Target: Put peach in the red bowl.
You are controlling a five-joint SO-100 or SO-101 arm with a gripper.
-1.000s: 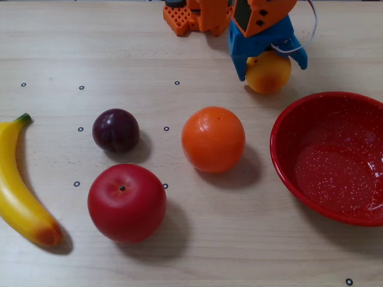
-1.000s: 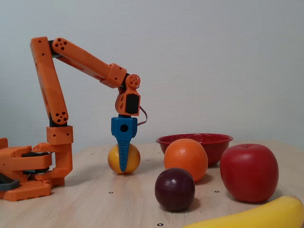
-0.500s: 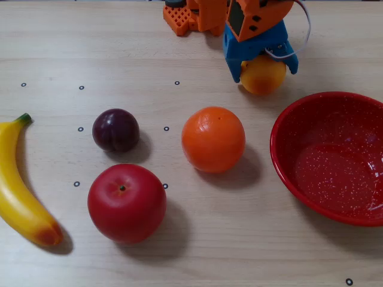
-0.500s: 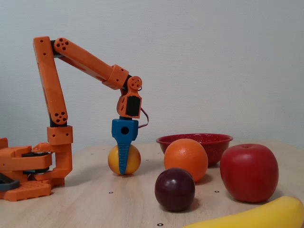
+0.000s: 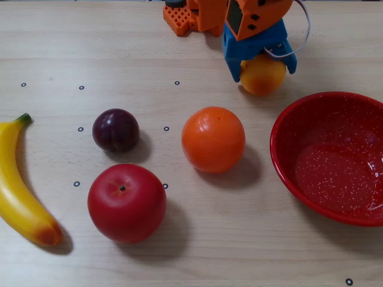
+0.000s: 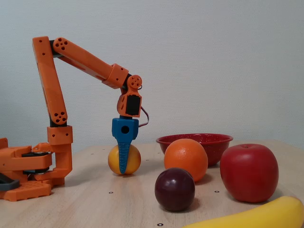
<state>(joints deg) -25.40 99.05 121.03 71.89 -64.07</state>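
Observation:
The peach is a small yellow-orange fruit at the back of the table, left of the red bowl. My gripper comes down on it from above, with a blue finger on each side, not yet closed on the fruit. In a fixed view from the side, the peach rests at table level with one blue finger in front of it. The red bowl stands empty behind the orange.
An orange lies in the middle, a dark plum to its left, a big red apple in front and a banana at the left edge. The arm's orange base stands at the back.

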